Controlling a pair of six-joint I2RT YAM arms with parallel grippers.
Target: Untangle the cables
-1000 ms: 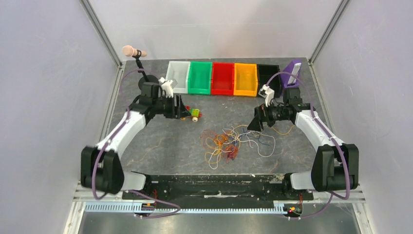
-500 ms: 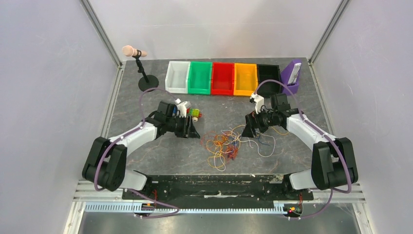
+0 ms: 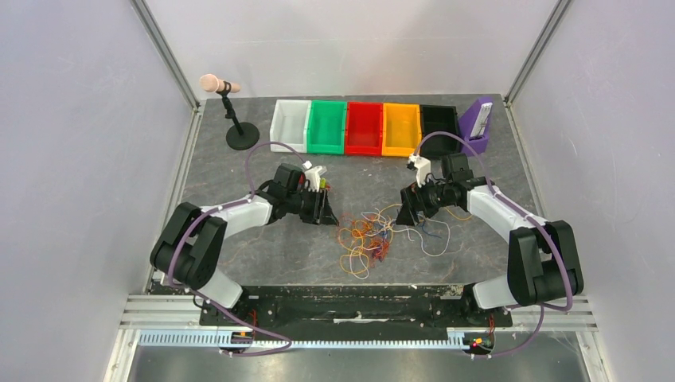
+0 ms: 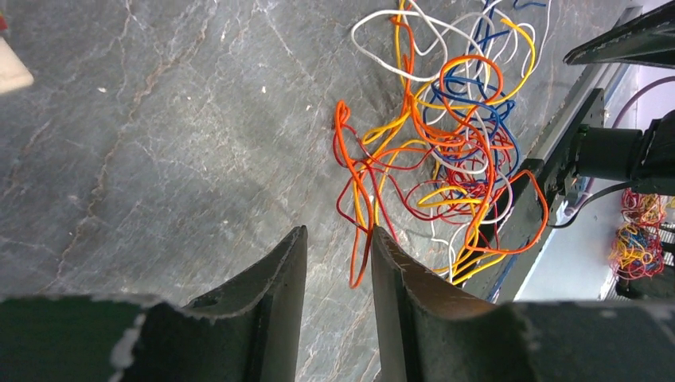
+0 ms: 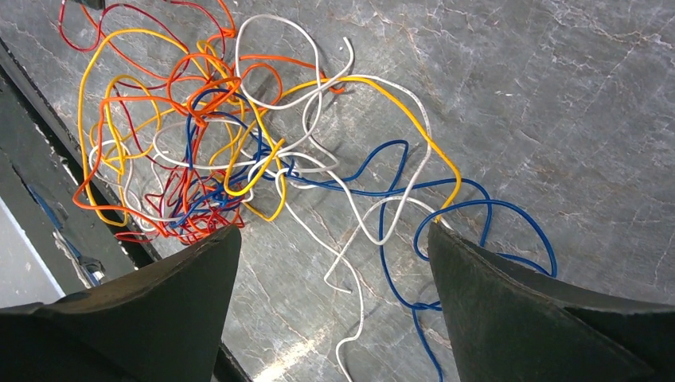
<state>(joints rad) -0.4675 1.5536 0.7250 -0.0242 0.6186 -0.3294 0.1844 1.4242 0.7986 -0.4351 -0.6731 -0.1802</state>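
The cables [image 3: 366, 235] lie in a loose tangle of orange, yellow, red, white and blue strands on the grey table, between my two arms. My left gripper [image 3: 328, 216] sits at the tangle's left edge. In the left wrist view the left gripper [image 4: 338, 231] has a narrow gap between its jaws, and an orange loop of the cables [image 4: 360, 263] reaches in between the tips, unpinched. My right gripper [image 3: 402, 215] is at the tangle's right edge. The right gripper [image 5: 334, 229] stands wide open above white and blue strands of the cables [image 5: 374, 215].
A row of bins stands at the back: white [image 3: 290, 125], green [image 3: 326, 126], red [image 3: 364, 127], orange [image 3: 401, 129], black [image 3: 438, 123]. A purple holder [image 3: 477, 119] is to their right and a microphone stand [image 3: 231, 119] at the back left. A small coloured block [image 3: 319, 185] lies beside the left gripper.
My left arm has swung down and right from near the bins to the tangle's left edge, and its jaws have narrowed. The right gripper moved slightly toward the tangle.
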